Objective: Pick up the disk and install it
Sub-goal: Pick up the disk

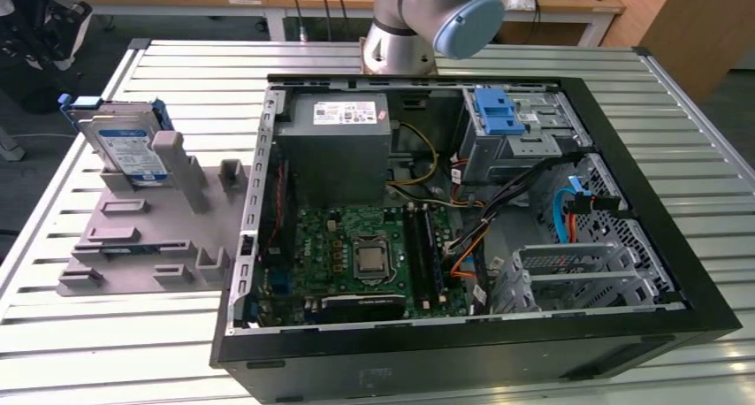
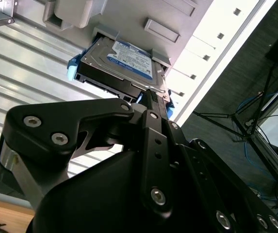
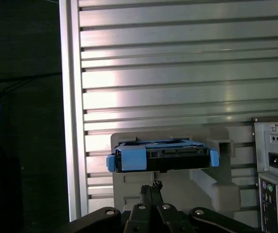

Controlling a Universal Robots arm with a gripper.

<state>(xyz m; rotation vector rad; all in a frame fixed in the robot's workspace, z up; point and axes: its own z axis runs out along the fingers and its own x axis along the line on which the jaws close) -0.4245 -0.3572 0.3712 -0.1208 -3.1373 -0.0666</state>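
The disk (image 1: pixel 124 147) has not been picked up yet. It stands on edge in the grey holder block (image 1: pixel 141 237), at the exterior view's left of the bench (image 1: pixel 189 60), well apart from the open computer case (image 1: pixel 472 365) where it is to go.

Its long axis runs close to upright, tilted back a little, with the lower end sunk in the holder's slot. The labelled face looks toward the exterior camera. In the second wrist view the disk (image 2: pixel 124 63) turns a narrow end, apparently the connector end, toward the gripper (image 2: pixel 151 95). In the first wrist view that end of the disk (image 3: pixel 163 158) lies as a blue-framed bar across the line of the gripper (image 3: pixel 153 186).

The step in hand reads as the approach for the pick. The gripper hangs near the free end of the disk, lined up with its middle and not touching it. The jaws look pressed together, with nothing between them.

A grasp would, I judge, call for the jaws to spread enough to straddle the thin body. They would then close on the two broad faces or on the blue frame, with a lift along the slot so the disk does not bind.
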